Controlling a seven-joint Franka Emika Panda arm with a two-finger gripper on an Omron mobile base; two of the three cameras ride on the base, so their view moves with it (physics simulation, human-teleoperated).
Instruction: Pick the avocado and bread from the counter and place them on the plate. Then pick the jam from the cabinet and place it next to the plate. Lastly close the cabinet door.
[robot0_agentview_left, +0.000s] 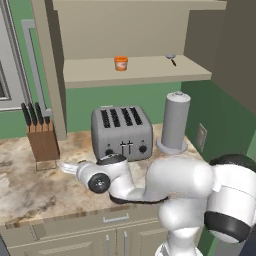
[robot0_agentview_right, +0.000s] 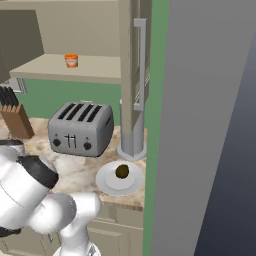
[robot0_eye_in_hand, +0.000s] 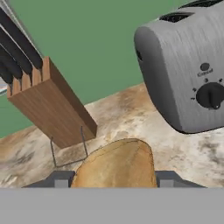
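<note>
In the hand view a light tan bread (robot0_eye_in_hand: 116, 164) chunk sits between the two dark fingertips, and my gripper (robot0_eye_in_hand: 114, 179) is shut on it just above the marbled counter (robot0_eye_in_hand: 131, 118). In the left base view the gripper (robot0_agentview_left: 67, 167) reaches left, in front of the toaster and near the knife block. The dark avocado (robot0_agentview_right: 122, 171) lies on the white plate (robot0_agentview_right: 105, 182) at the counter's right end. The orange jam (robot0_agentview_left: 120, 63) jar (robot0_agentview_right: 71, 60) stands on the shelf of the open cabinet (robot0_agentview_left: 150, 70).
A grey four-slot toaster (robot0_agentview_left: 121, 131) stands mid-counter, with a wooden knife block (robot0_agentview_left: 42, 140) to its left and a tall grey canister (robot0_agentview_left: 174, 122) to its right. The open cabinet door (robot0_agentview_right: 131, 75) with its long handle hangs above the plate. A small utensil (robot0_agentview_left: 171, 59) lies on the shelf.
</note>
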